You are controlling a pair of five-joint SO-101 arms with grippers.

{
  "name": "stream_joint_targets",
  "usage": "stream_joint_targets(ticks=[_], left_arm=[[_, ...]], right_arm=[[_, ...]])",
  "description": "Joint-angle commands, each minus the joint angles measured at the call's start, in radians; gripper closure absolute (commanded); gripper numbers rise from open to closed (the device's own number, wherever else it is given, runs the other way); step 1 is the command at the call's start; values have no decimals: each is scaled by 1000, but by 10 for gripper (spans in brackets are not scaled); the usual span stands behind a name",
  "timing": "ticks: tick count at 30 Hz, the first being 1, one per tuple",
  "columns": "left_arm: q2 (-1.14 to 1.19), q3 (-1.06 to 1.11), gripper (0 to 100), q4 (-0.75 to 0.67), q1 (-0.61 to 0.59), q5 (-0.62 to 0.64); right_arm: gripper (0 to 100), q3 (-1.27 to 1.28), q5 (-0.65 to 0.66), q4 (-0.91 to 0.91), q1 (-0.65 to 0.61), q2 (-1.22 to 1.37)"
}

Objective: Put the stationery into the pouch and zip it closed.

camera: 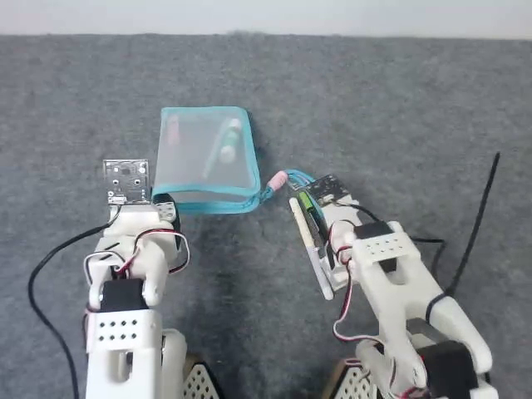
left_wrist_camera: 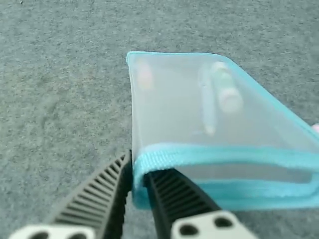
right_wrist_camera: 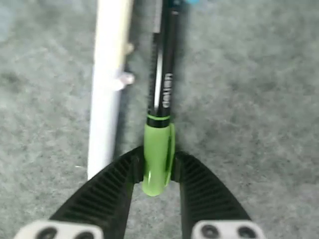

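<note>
The left hand (left_wrist_camera: pixel 138 172) is clamped on the teal-edged corner of the pouch (left_wrist_camera: pixel 199 114), at the end of its mouth farthest from the zip pull (camera: pixel 277 179). The right hand (right_wrist_camera: pixel 158 167) is closed around the green cap of a black pen (right_wrist_camera: pixel 163 94). This pen is held just off the pull end of the pouch and pointed toward it. A white pen (right_wrist_camera: pixel 107 89) is seen lying on the table (camera: pixel 399 108) just beside the gripped pen, on its side toward the pouch. Inside the pouch, a pale tube (camera: pixel 229 141) and a pinkish item (camera: pixel 173 131) can be made out through the clear wall, so part of the loading is judged done. Two pens are judged left to be put in. The zip appears open and is yet to be drawn shut.
</note>
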Motion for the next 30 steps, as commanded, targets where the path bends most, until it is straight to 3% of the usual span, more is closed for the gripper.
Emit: stream_joint_targets(ticks=[1, 7, 15, 27, 30], left_arm=[[-17, -62, 989, -3, 5, 15], [-21, -51, 989, -9, 8, 18], [-21, -48, 989, -9, 8, 18], [-21, -48, 989, -9, 8, 18], [-23, -48, 989, -9, 8, 18]], right_arm=[[979, -37, 11, -4, 30, 8], [991, -178, 17, 205, 33, -54], [991, -345, 160, 453, 166, -320], [991, -440, 408, 849, -70, -463], [991, -446, 417, 857, -91, -469]])
